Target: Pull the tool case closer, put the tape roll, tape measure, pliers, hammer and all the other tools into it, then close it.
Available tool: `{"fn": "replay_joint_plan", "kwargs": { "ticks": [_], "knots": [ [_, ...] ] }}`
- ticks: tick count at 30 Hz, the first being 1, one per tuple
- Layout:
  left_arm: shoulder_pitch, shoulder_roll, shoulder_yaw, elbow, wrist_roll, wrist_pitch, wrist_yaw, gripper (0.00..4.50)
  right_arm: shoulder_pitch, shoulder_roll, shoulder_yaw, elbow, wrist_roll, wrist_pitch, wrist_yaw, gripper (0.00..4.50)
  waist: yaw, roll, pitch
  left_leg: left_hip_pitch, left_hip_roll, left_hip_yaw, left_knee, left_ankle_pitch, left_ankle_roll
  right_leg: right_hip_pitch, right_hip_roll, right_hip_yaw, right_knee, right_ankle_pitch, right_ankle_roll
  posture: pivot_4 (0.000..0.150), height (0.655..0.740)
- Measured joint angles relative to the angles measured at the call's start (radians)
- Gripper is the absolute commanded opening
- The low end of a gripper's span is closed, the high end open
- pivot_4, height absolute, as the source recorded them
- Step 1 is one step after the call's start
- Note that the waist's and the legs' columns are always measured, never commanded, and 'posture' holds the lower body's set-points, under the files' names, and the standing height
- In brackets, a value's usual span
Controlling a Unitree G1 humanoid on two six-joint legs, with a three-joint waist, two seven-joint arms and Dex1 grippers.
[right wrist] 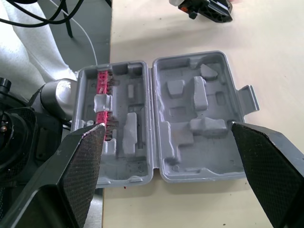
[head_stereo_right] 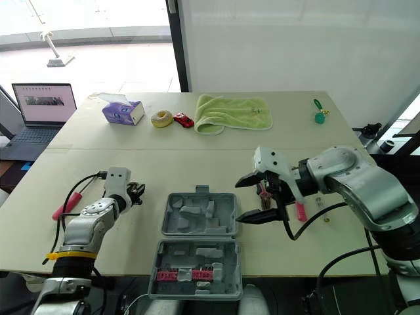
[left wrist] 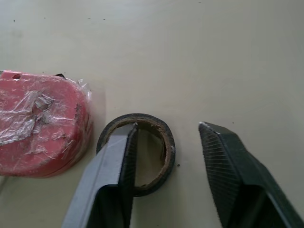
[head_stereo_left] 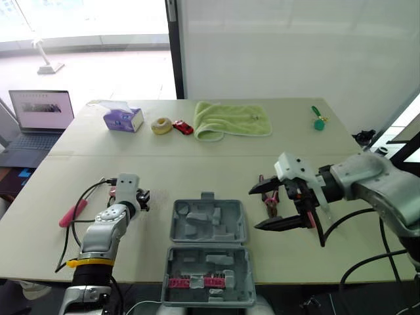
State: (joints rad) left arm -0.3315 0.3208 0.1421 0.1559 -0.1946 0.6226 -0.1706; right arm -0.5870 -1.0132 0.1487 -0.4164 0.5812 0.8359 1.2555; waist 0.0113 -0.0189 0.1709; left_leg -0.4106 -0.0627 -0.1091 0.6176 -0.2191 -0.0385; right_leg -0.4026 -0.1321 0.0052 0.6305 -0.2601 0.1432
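Left gripper (head_stereo_left: 141, 199) stands released with its two black fingers spread over the tape roll (left wrist: 142, 117). One finger (left wrist: 114, 166) dips into the roll's hole and the other stands outside the ring, so one side of the ring lies between them. The roll is a single flat black ring with a brown inner core, lying on the beige table (head_stereo_left: 197, 167) left of the tool case (head_stereo_left: 210, 226). Just beside the roll sits one red rounded block (left wrist: 38, 123) wrapped in crinkled clear film. Farther left lies one red-handled tool (head_stereo_left: 72, 213).

Right gripper (head_stereo_left: 256, 209) is also released, its fingers wide apart, hovering just right of the case and pointing toward it. One pair of red-handled pliers (head_stereo_left: 268, 199) lies on the table close behind it.

The case is one grey plastic shell lying open flat between the two arms, at the near edge of the table. It has two hinged halves. The far half has bare moulded recesses and a latch tab at its far rim. The near half holds two short red strips (head_stereo_left: 190, 283).

Along the far side sit one tissue box (head_stereo_left: 123, 119), one cream ring (head_stereo_left: 161, 125), one red toy car (head_stereo_left: 183, 126), one green towel (head_stereo_left: 231, 119) and one small green item (head_stereo_left: 318, 119).
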Motion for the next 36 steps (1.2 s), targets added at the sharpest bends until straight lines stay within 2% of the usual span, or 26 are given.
{"fn": "replay_joint_plan", "kwargs": {
  "ticks": [2,12,17,19,23,27,29,33,36],
  "knots": [
    [-0.001,-0.001,0.001,0.001,-0.002,0.001,0.0,0.03,0.0,-0.009,-0.003,0.0,0.001,0.005,-0.001,4.5,0.001,0.0,0.0,0.0,0.0,0.0,0.0,0.0,0.0,0.0,0.0,0.0,0.0,0.0,0.0,0.15,0.7367],
    [-0.038,0.037,-0.013,0.002,0.037,-0.024,-0.007,0.03,0.0,-0.01,-0.006,0.0,0.002,0.011,-0.022,4.5,0.001,0.0,0.0,0.0,0.0,0.0,0.0,0.0,-0.001,0.0,0.0,0.0,0.0,0.0,0.0,0.15,0.7367],
    [-0.113,0.102,-0.066,-0.024,0.05,-0.052,-0.12,0.03,0.017,-0.01,-0.02,-0.015,0.013,0.027,-0.046,4.5,0.002,0.0,0.0,-0.001,0.0,0.0,0.0,0.0,-0.001,0.0,0.0,0.0,0.0,0.0,0.0,0.15,0.7367],
    [-0.147,0.135,-0.107,-0.048,0.035,-0.059,-0.221,0.03,0.026,-0.008,-0.026,-0.024,0.016,0.034,-0.064,4.5,0.001,0.0,0.0,-0.001,0.0,0.0,0.0,0.001,-0.001,0.0,0.0,0.0,0.0,0.0,0.0,0.15,0.7367],
    [-0.172,0.231,-0.176,-0.104,-0.06,-0.088,-0.54,0.03,0.067,0.014,-0.068,-0.066,0.035,0.052,-0.121,4.5,-0.006,0.0,0.0,-0.001,0.0,0.0,0.0,0.001,-0.001,-0.001,0.001,0.0,0.0,0.0,0.0,0.15,0.7367],
    [-0.173,0.359,-0.219,-0.069,-0.099,-0.171,-0.848,0.03,0.12,0.044,-0.1,-0.115,0.061,0.077,-0.192,4.5,-0.023,0.0,0.0,-0.001,0.001,-0.001,-0.001,0.001,-0.001,-0.001,0.002,0.0,0.001,0.0,-0.001,0.15,0.7367],
    [-0.175,0.38,-0.241,-0.034,-0.122,-0.232,-0.996,0.03,0.141,0.065,-0.105,-0.144,0.072,0.091,-0.233,4.5,-0.023,0.001,0.0,-0.001,0.001,0.0,-0.001,0.001,-0.001,-0.001,0.001,0.0,0.0,0.0,-0.001,0.15,0.7367],
    [-0.182,0.383,-0.309,0.09,-0.092,-0.339,-1.142,0.03,0.152,0.1,-0.115,-0.185,0.093,0.112,-0.299,4.5,-0.022,0.001,0.0,-0.001,0.001,-0.001,-0.001,0.001,-0.001,-0.001,0.001,0.0,0.0,0.0,-0.001,0.15,0.7367],
    [-0.229,0.37,-0.367,0.183,-0.023,-0.426,-1.181,0.03,0.165,0.12,-0.12,-0.203,0.104,0.124,-0.344,4.5,-0.018,0.0,0.0,-0.001,0.001,-0.001,0.0,0.001,-0.001,0.0,0.001,0.0,0.0,0.0,-0.001,0.15,0.7367]
  ]
}}
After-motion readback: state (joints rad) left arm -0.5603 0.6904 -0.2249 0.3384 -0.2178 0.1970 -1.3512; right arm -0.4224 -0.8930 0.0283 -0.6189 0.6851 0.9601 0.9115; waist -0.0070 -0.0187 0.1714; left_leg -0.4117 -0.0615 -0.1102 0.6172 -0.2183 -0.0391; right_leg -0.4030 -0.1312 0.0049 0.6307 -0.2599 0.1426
